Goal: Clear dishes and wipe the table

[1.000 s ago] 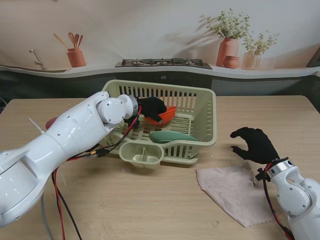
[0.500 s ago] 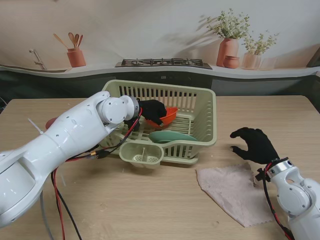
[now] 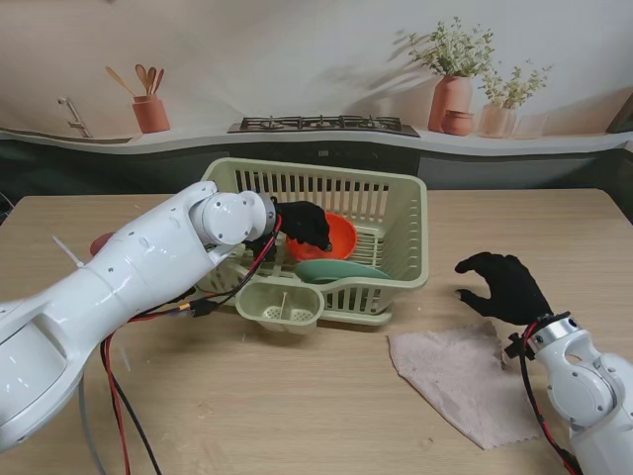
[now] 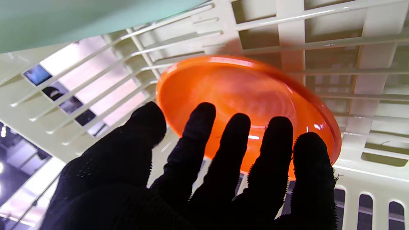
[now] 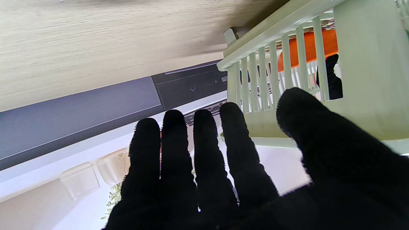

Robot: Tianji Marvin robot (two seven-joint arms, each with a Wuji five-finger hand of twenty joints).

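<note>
Left hand (image 3: 303,223): spread wide, clamped on nothing, just beside the round orange plastic bowl (image 3: 334,236) inside the pale green plastic dish basket (image 3: 407,213). Has just let go of the bowl behind the flat green plate (image 3: 341,270). Right hand (image 3: 506,285): spread too, near the pink cloth (image 3: 465,381).

Items counted: one dish rack (image 3: 396,213); one orange bowl (image 3: 331,236) and one green plate (image 3: 336,270) within it; one cloth (image 3: 455,376); two gloved hands, left hand (image 3: 302,223), right hand (image 3: 506,285).
</note>
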